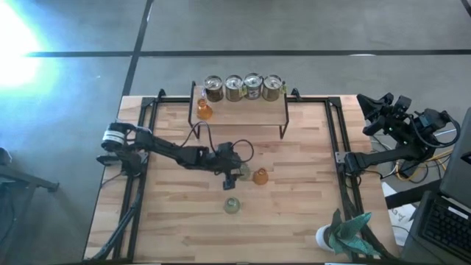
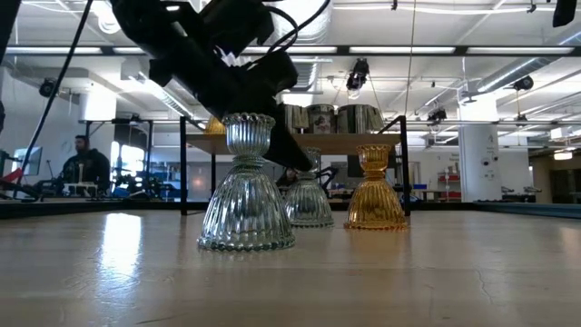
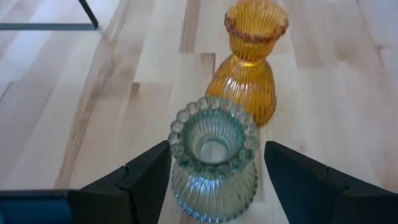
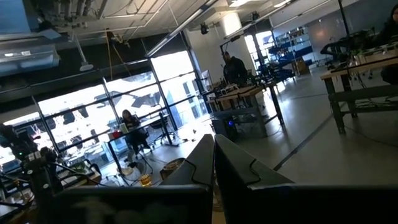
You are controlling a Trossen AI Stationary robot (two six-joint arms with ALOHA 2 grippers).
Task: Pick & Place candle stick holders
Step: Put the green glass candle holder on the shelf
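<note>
My left gripper (image 3: 216,152) is open over the middle of the table (image 1: 234,177). Its fingers stand on either side of an upright clear pale green glass holder (image 3: 213,158), with a small gap on each side. An amber glass holder (image 3: 249,62) stands just beyond it (image 1: 260,176). A second pale green holder (image 1: 232,205) stands nearer the front edge (image 2: 247,186). Several silvery mottled cups (image 1: 243,87) stand in a row on top of a shelf, with another amber holder (image 1: 204,110) beside it. My right gripper (image 4: 214,162) is shut and empty, off the table's right side (image 1: 375,110).
The black-framed wooden shelf (image 1: 283,118) stands at the table's far middle. A white pot with teal leaves (image 1: 344,234) stands at the near right corner. A black metal frame runs along the table's edges (image 1: 335,140). People sit in the room beyond.
</note>
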